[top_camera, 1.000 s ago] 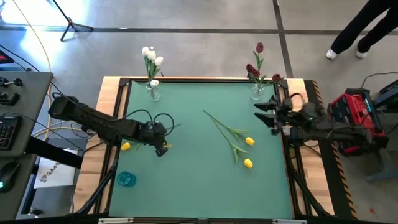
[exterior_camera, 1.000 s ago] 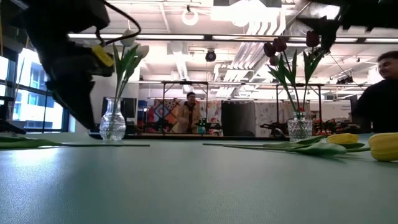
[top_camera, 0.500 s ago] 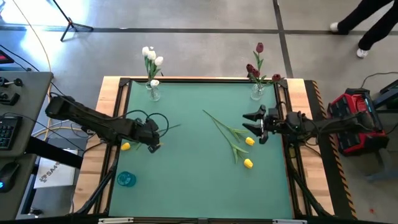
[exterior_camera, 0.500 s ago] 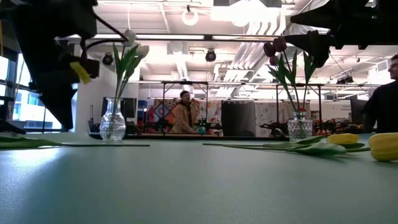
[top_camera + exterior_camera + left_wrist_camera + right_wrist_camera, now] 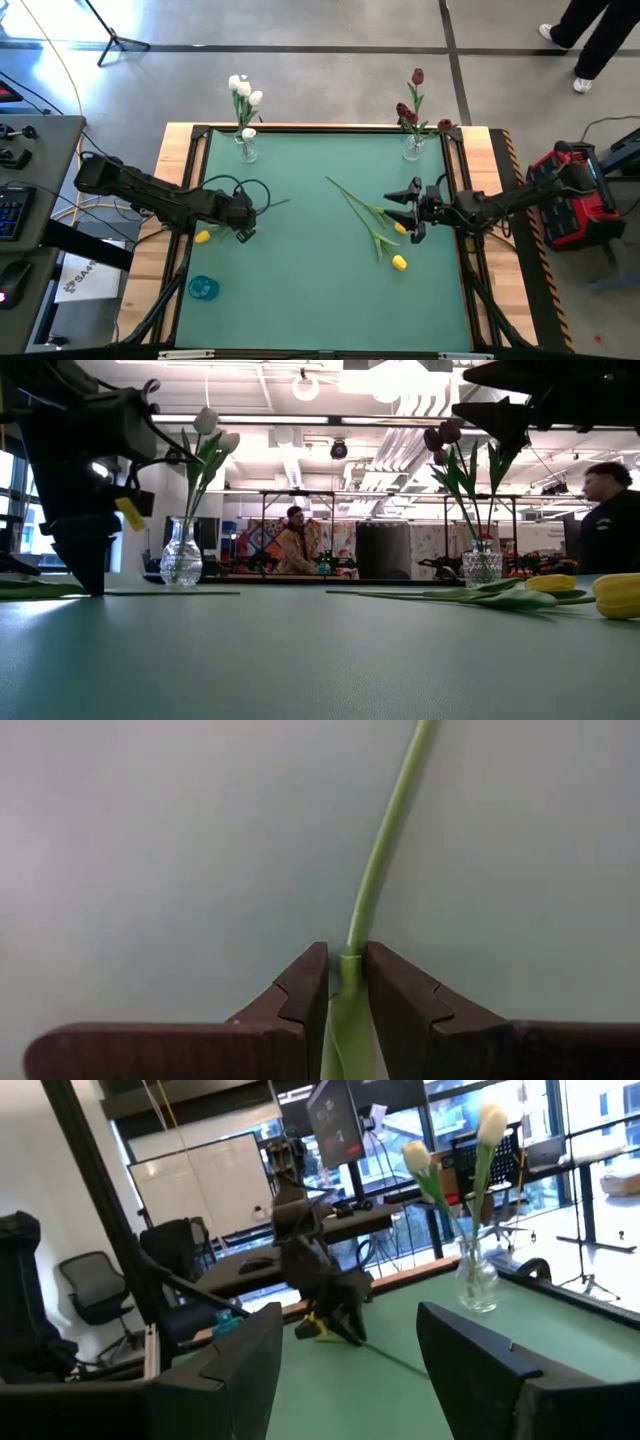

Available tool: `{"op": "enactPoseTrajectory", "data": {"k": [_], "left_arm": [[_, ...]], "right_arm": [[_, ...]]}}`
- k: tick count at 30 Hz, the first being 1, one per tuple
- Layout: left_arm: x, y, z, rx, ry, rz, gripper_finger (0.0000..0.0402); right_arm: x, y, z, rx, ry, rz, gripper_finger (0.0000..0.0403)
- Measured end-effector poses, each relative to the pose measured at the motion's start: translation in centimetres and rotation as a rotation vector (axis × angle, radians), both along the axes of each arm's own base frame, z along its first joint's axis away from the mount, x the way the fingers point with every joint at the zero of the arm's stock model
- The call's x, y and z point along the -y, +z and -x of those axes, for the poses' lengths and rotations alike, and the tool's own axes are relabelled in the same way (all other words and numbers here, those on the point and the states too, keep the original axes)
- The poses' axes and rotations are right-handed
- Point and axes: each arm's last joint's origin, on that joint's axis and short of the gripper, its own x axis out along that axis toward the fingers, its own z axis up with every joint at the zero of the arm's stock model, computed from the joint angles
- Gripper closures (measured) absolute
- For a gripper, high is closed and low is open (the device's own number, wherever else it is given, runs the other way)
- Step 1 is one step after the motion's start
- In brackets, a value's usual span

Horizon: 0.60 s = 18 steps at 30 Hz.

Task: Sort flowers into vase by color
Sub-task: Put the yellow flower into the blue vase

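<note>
The left gripper point(image 5: 345, 982) pinches a yellow flower's green stem point(image 5: 380, 860) at the green table's point(image 5: 300, 280) left edge; the right gripper point(image 5: 408, 208) hovers partly open over two yellow flowers point(image 5: 399, 262) lying mid-table, the workshop bright behind.

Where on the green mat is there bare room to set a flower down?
Bare: the middle strip between the clear glass vase of white tulips and the vase of red tulips, and the near edge. Crowded: around the loose yellow tulips.
</note>
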Motion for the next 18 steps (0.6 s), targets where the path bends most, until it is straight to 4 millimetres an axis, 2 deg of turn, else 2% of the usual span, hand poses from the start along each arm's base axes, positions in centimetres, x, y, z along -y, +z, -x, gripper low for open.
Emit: {"op": "enactPoseTrajectory", "data": {"k": [5, 10, 13, 16, 18], "left_arm": [[0.0, -0.1, 0.0, 0.002, -0.003, 0.016, 0.0343], [0.0, -0.1, -0.1, 0.005, -0.013, 0.028, 0.0390], [0.1, 0.0, -0.2, 0.010, -0.030, 0.020, 0.0393], [0.4, 0.5, -0.8, 0.022, -0.089, 0.017, 0.0397], [1.0, 1.5, -1.9, 0.085, -0.145, 0.041, 0.0399]], "right_arm": [[-0.5, -0.7, -0.6, -0.032, 0.000, -0.041, 0.0183], [-1.2, -2.1, -1.3, -0.102, -0.026, -0.112, 0.0183], [-1.8, -3.4, -1.8, -0.168, -0.042, -0.149, 0.0183], [-2.4, -4.8, -2.1, -0.236, -0.054, -0.159, 0.0183], [-2.8, -5.6, -2.4, -0.276, -0.049, -0.141, 0.0183]]}}
